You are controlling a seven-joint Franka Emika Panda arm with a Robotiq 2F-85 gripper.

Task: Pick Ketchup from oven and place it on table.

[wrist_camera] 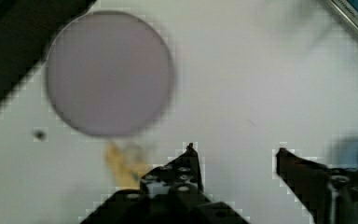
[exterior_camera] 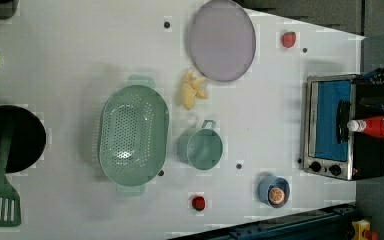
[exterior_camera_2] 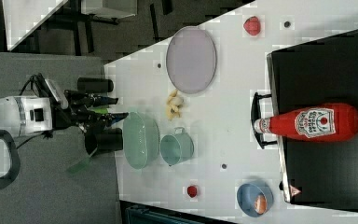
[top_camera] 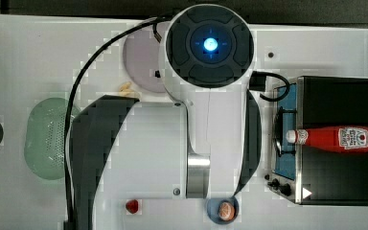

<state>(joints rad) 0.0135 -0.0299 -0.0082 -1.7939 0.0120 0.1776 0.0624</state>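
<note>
Lying on its side across the flat black roof of the small black toaster oven (top_camera: 338, 172) with the steel-framed front and bluish glass door, the slim red squeeze bottle of ketchup (top_camera: 336, 139) with its white cap and white-and-red label has not been touched. Its long axis runs front to back over the oven, the white cap jutting just past the front edge above the dark door handle and the rounded red base pointing toward the oven's rear. In the right view the black two-fingered gripper (exterior_camera_2: 107, 109) shows at the right view's far left but is high over the middle of the table, while the bottle lies at the right view's far right, so the two are well apart. In the wrist view the fingers stand apart with nothing between them, looking down at the round grey-lilac plate (wrist_camera: 109, 73). My judgement is that the coming move hinges on carrying the gripper across the table to the oven and turning its fingers to close across the bottle's narrow width rather than along its length.
</note>
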